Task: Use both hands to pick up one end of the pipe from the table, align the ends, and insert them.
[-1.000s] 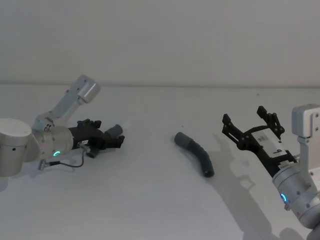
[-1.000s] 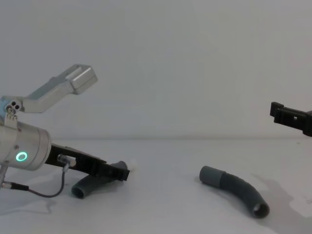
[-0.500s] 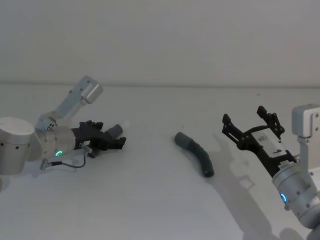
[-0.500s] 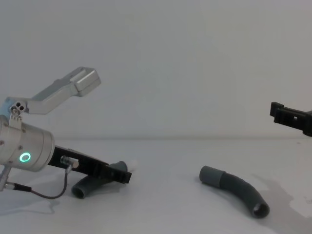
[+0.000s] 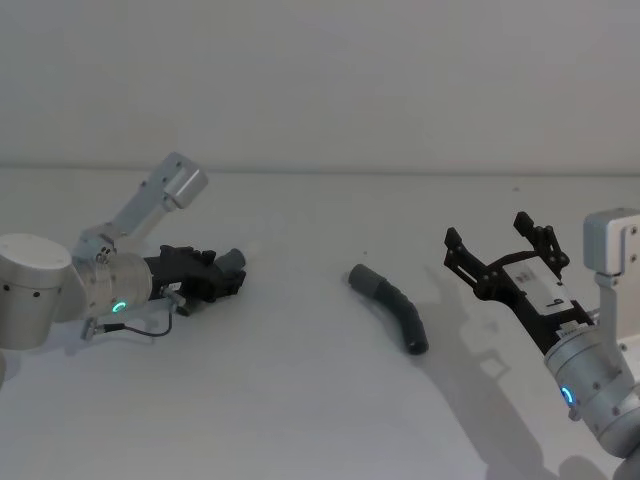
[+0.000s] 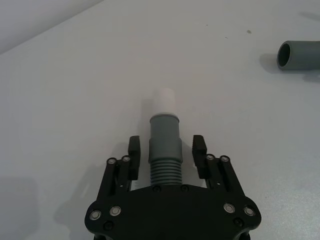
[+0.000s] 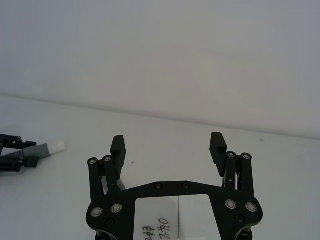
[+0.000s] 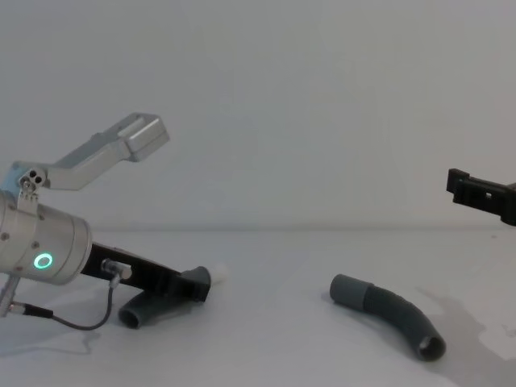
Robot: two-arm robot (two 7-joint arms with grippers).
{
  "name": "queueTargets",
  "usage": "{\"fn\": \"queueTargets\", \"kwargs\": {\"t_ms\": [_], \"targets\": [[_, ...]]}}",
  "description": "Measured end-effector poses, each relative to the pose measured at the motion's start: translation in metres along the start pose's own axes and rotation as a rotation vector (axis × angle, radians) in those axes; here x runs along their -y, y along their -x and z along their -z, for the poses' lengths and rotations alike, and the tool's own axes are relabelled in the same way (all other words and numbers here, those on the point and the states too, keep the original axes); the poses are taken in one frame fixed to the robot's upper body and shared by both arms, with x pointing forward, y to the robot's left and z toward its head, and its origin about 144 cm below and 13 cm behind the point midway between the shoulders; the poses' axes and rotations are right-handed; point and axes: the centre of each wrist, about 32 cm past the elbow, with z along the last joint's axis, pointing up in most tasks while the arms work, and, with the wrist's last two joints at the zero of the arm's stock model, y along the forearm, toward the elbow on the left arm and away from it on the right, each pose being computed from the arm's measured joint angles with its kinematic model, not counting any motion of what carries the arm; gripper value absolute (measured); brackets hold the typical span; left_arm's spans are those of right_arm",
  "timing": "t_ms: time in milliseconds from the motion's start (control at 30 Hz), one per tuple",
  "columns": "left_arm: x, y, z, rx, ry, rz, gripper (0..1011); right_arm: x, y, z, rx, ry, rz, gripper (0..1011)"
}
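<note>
Left jaws, spread, straddle the white-tipped dark grey ribbed hose piece [image 6: 164,150] near the white bench's [image 5: 300,400] left edge; right jaws hover spread. Closing off-centre could roll it away.

On the table [image 5: 300,400], one hose piece [image 5: 233,262] lies at the left, between the fingers of the left gripper [image 5: 232,280], with its cuff end pointing right. A second hose piece [image 5: 392,303] lies alone near the centre. The right gripper [image 5: 487,232] hangs above the table's right side, well apart from it.
</note>
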Motion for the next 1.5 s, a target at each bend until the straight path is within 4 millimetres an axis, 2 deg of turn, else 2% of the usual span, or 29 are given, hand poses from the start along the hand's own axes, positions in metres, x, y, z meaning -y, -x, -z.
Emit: {"fn": "queueTargets", "kwargs": {"t_ms": [200,233,333,1100,1500], "targets": [[0.000,0.000,0.000,0.000,-0.002,0.001,471,0.000,0.000,0.000,0.000,0.000,0.000,1000],[0.000,0.000,0.000,0.000,-0.002,0.001,411,0.000,0.000,0.000,0.000,0.000,0.000,1000],[0.000,0.000,0.000,0.000,-0.002,0.001,352,0.000,0.000,0.000,0.000,0.000,0.000,1000],[0.001,0.000,0.000,0.000,-0.003,0.001,352,-0.001,-0.002,-0.002,0.021,0.021,-0.025,1000],[0.001,0.000,0.000,0.000,-0.003,0.001,352,-0.005,0.000,-0.011,0.077,0.156,-0.132,1000]]}}
